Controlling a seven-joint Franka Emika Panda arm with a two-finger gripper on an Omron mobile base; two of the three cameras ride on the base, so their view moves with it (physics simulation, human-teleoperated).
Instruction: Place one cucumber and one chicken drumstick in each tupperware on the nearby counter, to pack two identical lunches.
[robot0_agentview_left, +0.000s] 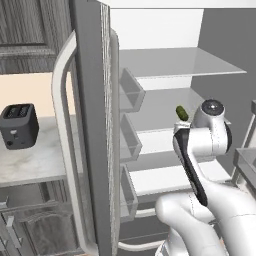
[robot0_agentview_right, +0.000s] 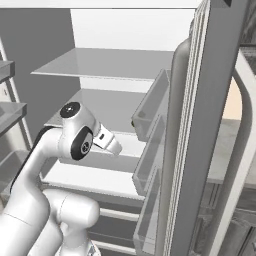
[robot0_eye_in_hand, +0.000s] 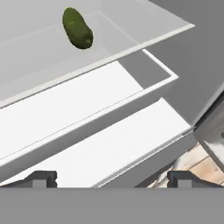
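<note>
A dark green cucumber (robot0_eye_in_hand: 77, 28) lies on a grey fridge shelf (robot0_eye_in_hand: 39, 65), up and left of centre in the hand view. From the left base it is a small green shape (robot0_agentview_left: 182, 113) just left of the arm's wrist. My gripper (robot0_eye_in_hand: 113, 179) is open, nothing between its fingertips (robot0_eye_in_hand: 41, 178), and it hangs in front of the lower shelves, well short of the cucumber. The pale marbled counter (robot0_agentview_left: 35, 160) runs left of the open fridge door. The tupperware and the chicken drumstick are out of view.
The open fridge door (robot0_agentview_left: 92, 125) with its clear bins (robot0_agentview_left: 131, 92) stands between the shelves and the counter. A black toaster (robot0_agentview_left: 19, 126) sits on the counter. White lower shelves (robot0_eye_in_hand: 87, 109) lie under the hand. The fridge's grey wall (robot0_agentview_left: 225, 50) closes the right side.
</note>
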